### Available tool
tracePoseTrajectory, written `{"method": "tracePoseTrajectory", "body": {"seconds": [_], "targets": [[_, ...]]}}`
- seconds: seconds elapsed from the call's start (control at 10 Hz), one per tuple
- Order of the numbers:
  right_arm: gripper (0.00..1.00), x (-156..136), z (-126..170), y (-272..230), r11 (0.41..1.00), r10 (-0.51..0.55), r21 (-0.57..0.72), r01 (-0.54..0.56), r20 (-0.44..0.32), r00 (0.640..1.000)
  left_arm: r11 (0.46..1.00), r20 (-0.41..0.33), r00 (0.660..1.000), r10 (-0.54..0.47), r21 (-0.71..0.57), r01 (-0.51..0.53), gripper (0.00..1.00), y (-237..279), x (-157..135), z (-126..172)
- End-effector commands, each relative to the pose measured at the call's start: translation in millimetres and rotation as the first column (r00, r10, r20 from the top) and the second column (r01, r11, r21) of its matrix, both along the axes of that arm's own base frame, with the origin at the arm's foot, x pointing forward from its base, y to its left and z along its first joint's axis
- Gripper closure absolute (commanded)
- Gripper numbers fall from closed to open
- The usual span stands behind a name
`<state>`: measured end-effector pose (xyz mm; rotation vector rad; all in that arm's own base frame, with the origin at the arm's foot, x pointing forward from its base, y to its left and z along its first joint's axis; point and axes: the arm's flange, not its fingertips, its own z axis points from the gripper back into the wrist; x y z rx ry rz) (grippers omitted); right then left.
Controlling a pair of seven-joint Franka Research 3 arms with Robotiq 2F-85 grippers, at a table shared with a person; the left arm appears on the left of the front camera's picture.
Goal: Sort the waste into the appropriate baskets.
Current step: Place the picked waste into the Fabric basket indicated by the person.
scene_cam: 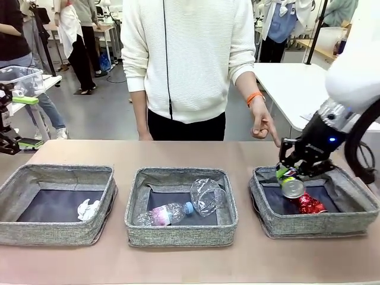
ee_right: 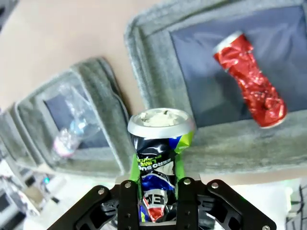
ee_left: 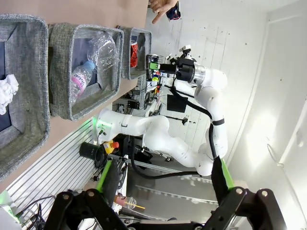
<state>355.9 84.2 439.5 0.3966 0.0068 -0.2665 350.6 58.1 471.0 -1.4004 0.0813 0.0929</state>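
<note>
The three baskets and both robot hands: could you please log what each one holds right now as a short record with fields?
left basket: paper ball
middle basket: bottle, plastic cup
right basket: red can
right hand: shut on blue can, held above the right basket
left hand: open, holding nothing
person's hand: pointing down at the table behind the right basket
</note>
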Motion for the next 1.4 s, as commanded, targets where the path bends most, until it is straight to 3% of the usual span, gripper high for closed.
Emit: {"method": "tracePoseTrajectory", "body": {"seconds": [0.0, 0.1, 0.2, 0.5, 0.7, 0.8, 0.9, 1.0, 1.1, 1.2, 1.3], "targets": [[0.70, -4.7, 3.2, -34.5, 0.997, 0.016, -0.076, -0.015, 0.011, 1.000, 1.000, 0.013, 1.000, -0.006, -0.006, 0.006, 0.00, -0.3, -1.6, 1.7], [0.70, -5.3, 0.2, -42.4, 0.995, 0.047, -0.091, -0.034, 0.136, 0.990, 1.000, 0.013, 1.000, -0.006, -0.006, 0.006, 0.00, -0.3, -1.6, 1.7], [0.70, -5.3, 0.1, -43.1, 0.998, 0.037, -0.062, -0.027, 0.173, 0.984, 1.000, 0.013, 1.000, -0.006, -0.006, 0.006, 0.00, -0.3, -1.6, 1.7], [0.70, -4.6, -1.9, -40.5, 0.998, 0.013, -0.056, 0.000, 0.233, 0.972, 1.000, 0.013, 1.000, -0.006, -0.006, 0.006, 0.00, -0.3, -1.6, 1.7], [0.70, -4.0, -3.3, -41.5, 0.999, 0.005, -0.044, 0.006, 0.232, 0.973, 1.000, 0.013, 1.000, -0.006, -0.006, 0.006, 0.00, -0.3, -1.6, 1.7], [0.13, -4.5, -3.5, -41.8, 0.999, 0.007, -0.048, 0.005, 0.243, 0.970, 1.000, 0.013, 1.000, -0.006, -0.006, 0.006, 0.00, -0.3, -1.6, 1.7], [0.13, -4.3, -3.2, -40.9, 0.999, 0.005, -0.048, 0.007, 0.245, 0.969, 1.000, 0.013, 1.000, -0.006, -0.006, 0.006, 0.00, -0.3, -1.6, 1.7], [0.00, -4.3, -3.2, -40.6, 0.999, 0.005, -0.046, 0.006, 0.248, 0.969, 1.000, 0.013, 1.000, -0.006, -0.006, 0.006, 0.00, -0.3, -1.6, 1.7], [0.12, -4.1, -3.5, -40.6, 0.999, -0.001, -0.048, 0.013, 0.246, 0.969, 1.000, 0.013, 1.000, -0.006, -0.006, 0.006, 0.00, -0.3, -1.6, 1.7], [0.00, -4.0, -3.7, -40.6, 0.999, -0.005, -0.050, 0.018, 0.247, 0.969, 1.000, 0.013, 1.000, -0.006, -0.006, 0.006, 0.00, -0.3, -1.6, 1.7], [0.00, -4.1, -3.7, -40.4, 0.998, -0.007, -0.054, 0.021, 0.249, 0.968, 1.000, 0.013, 1.000, -0.006, -0.006, 0.006, 0.00, -0.3, -1.6, 1.7]]}}
